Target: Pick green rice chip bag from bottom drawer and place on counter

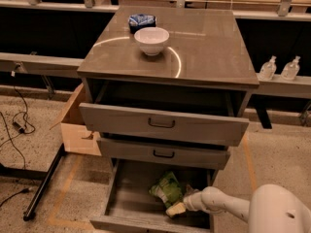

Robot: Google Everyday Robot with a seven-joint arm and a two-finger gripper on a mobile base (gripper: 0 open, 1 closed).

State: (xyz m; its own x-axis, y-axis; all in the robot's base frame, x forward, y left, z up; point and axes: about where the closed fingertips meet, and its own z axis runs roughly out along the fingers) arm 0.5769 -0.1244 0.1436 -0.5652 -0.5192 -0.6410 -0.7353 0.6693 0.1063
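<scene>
The green rice chip bag [168, 189] lies crinkled on the floor of the open bottom drawer [127, 198], right of its middle. My white arm reaches in from the lower right, and my gripper [181, 205] is low in the drawer at the bag's right lower edge, touching or nearly touching it. The counter [209, 47] is the glossy grey-brown top of the cabinet, well above.
A white bowl [151, 40] and a small blue-and-white packet [141, 21] sit on the counter's back left. The two upper drawers [163, 124] are pulled out and overhang the bottom drawer. A cardboard box [77, 125] stands left of the cabinet; two bottles [279, 68] at right.
</scene>
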